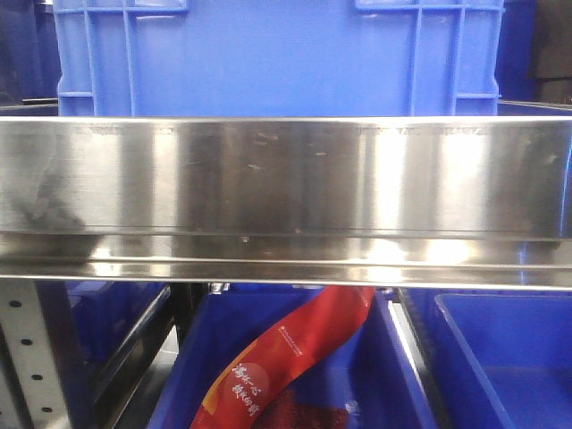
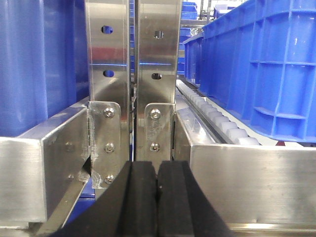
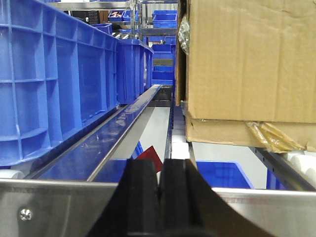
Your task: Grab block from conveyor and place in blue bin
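Front-facing view: a blue crate sits above the steel rail, blue bins below it. The block appears nowhere. Left tool and right tool are both closed, holding nothing.

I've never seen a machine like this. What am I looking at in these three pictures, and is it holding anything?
These come from three cameras on a two-armed robot. One looks straight ahead: it shows a shiny steel shelf rail with a blue bin above it, and below, another blue bin holding a red packet. The other two cameras sit on the wrists. The black pads at the bottom are each arm's pincers: the left gripper faces steel uprights between blue crates and a row of white rollers; the right gripper looks down a shelf aisle past a cardboard box. Both pincers are closed with nothing between them. No block shows here.
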Available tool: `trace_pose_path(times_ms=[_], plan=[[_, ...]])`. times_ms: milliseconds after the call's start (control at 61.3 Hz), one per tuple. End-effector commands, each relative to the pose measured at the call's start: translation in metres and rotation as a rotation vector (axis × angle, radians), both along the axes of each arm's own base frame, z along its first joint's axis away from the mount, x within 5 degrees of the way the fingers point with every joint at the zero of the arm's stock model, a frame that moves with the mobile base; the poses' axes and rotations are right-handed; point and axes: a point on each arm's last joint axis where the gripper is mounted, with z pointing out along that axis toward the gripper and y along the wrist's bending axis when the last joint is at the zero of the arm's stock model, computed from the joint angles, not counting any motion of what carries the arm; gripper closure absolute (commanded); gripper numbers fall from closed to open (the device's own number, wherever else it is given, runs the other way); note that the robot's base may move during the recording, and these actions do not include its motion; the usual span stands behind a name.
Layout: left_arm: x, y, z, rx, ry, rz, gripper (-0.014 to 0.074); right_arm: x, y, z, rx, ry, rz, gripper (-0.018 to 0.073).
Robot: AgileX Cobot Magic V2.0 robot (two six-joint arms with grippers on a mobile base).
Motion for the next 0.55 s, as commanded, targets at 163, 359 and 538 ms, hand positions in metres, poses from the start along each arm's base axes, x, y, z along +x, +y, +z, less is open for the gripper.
trace_pose_path(times_ms=[163,359,538], plan=[[-0.0006,0.0001,0.0031,-0.006,-0.034,0.001,0.0707,-0.0005,-0.0003,0.0024,-0.008,-0.027,-0.006,0.0721],[-0.0006,0.0001,0.0031,-0.006,-0.034,0.001,0.0707,-0.0005,-0.0003,0.0024,-0.008,-0.027,-0.006,0.0721],[-0.0006,0.0001,0.0031,-0.006,-0.034,0.001,0.0707,-0.0005,-0.0003,0.0024,-0.008,-0.027,-0.006,0.0721]])
